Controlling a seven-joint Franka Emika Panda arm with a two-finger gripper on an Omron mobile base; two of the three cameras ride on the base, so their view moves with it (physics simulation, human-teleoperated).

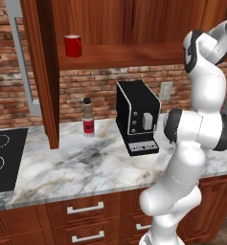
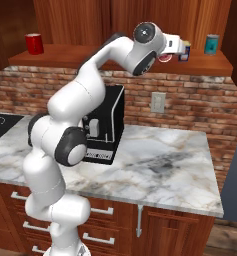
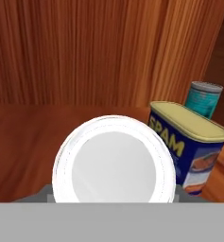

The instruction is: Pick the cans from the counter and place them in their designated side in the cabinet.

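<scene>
A wood cabinet (image 2: 140, 20) hangs over the marble table (image 2: 155, 165). Up at its shelf (image 2: 90, 55), the fingers (image 2: 177, 50) grip the red can (image 3: 113, 160). The blue can (image 3: 191, 149) stands on the shelf, just beside it.

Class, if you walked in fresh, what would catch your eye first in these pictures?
The white arm stretches up to the reddish wooden cabinet shelf, its pincer holding a red can with a white top. Beside it on the shelf stand a dark blue can with a yellow label and a teal can.

Kitchen: marble counter (image 1: 86, 165), coffee machine (image 1: 136, 117)
</scene>
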